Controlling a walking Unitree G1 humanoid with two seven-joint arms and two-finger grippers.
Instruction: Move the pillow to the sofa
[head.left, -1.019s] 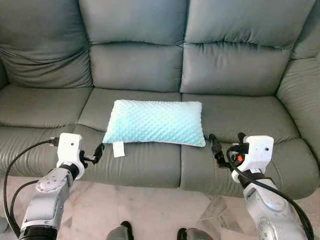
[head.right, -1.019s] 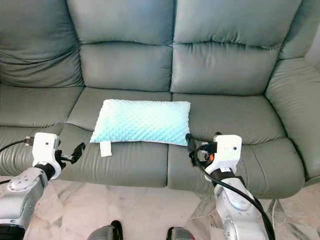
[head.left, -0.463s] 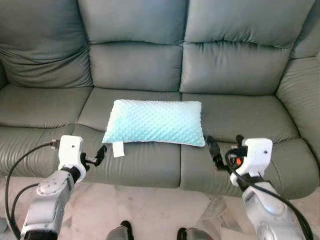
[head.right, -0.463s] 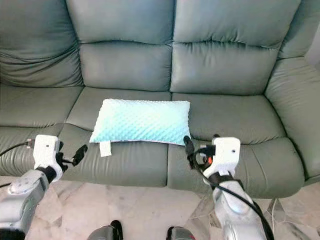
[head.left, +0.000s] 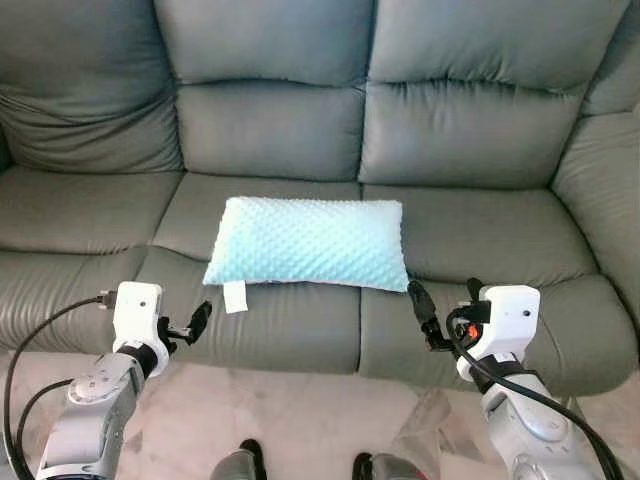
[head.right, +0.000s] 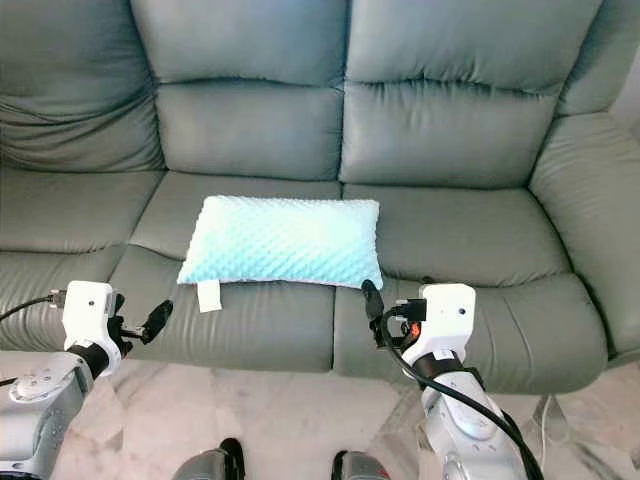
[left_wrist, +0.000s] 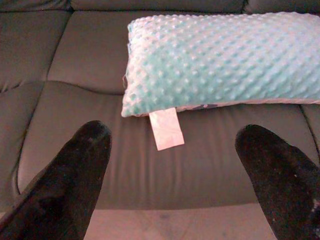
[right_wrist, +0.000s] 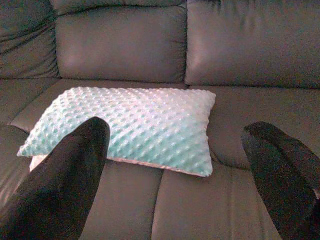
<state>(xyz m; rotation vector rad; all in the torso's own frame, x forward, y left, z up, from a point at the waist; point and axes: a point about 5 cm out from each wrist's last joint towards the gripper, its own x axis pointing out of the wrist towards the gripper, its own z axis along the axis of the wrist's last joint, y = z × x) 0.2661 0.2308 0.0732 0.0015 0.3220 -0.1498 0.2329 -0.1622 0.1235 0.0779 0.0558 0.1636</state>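
A light blue dotted pillow (head.left: 307, 243) with a white tag (head.left: 236, 297) lies flat on the middle seat of the grey-green leather sofa (head.left: 450, 130). My left gripper (head.left: 197, 320) hovers at the seat's front edge, below and left of the pillow's left corner, open and holding nothing. The left wrist view looks between its fingers (left_wrist: 75, 170) at the tag (left_wrist: 166, 129) and the pillow (left_wrist: 225, 60). My right gripper (head.left: 444, 296) is open just off the pillow's front right corner, apart from it. The right wrist view has the pillow (right_wrist: 135, 122) lying between its spread fingers (right_wrist: 75, 170).
The sofa's side seats (head.left: 70, 215) flank the pillow, and a padded armrest (head.left: 600, 200) rises at the right. Pale marble floor (head.left: 300, 405) runs along the sofa front, with my feet (head.left: 250, 458) at the bottom. Black cables (head.left: 30, 340) loop off both arms.
Both grippers have barely moved, staying open. The pillow has not moved.
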